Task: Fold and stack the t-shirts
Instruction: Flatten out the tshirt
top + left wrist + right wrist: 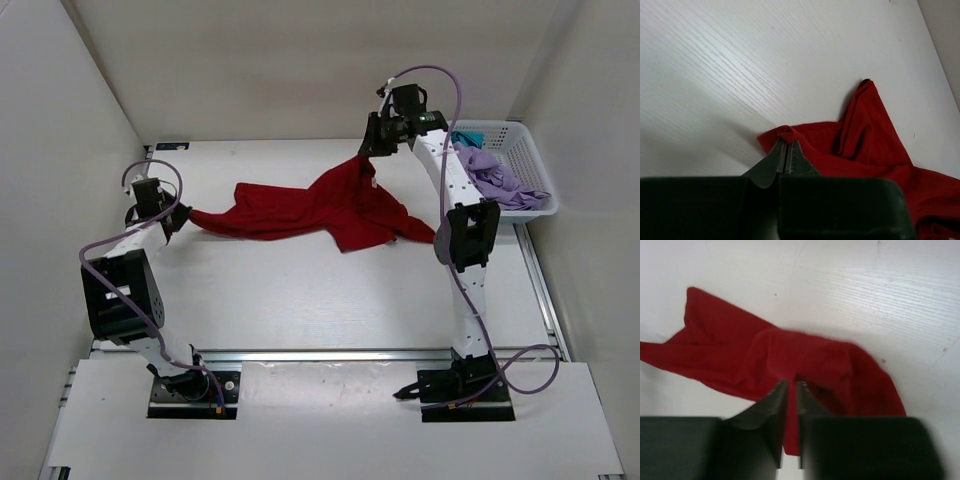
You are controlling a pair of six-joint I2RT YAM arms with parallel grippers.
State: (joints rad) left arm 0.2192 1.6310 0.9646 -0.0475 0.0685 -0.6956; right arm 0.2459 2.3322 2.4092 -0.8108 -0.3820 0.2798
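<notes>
The dark red t-shirt (320,208) lies stretched across the middle of the table, bunched at its right end. My left gripper (183,222) is shut on its left corner low over the table; the wrist view shows the fabric (860,145) pinched at the fingertips (788,142). My right gripper (368,150) is opening just above a raised edge of the shirt (805,365) at the far right, letting it drop; the gripper (791,385) has nothing between its jaws. The lavender t-shirt (497,180) and a bit of the teal-blue t-shirt (466,138) lie in the basket.
A white lattice basket (530,150) stands at the table's far right, close behind my right arm. White walls enclose the table on the left, back and right. A metal rail runs along the near edge.
</notes>
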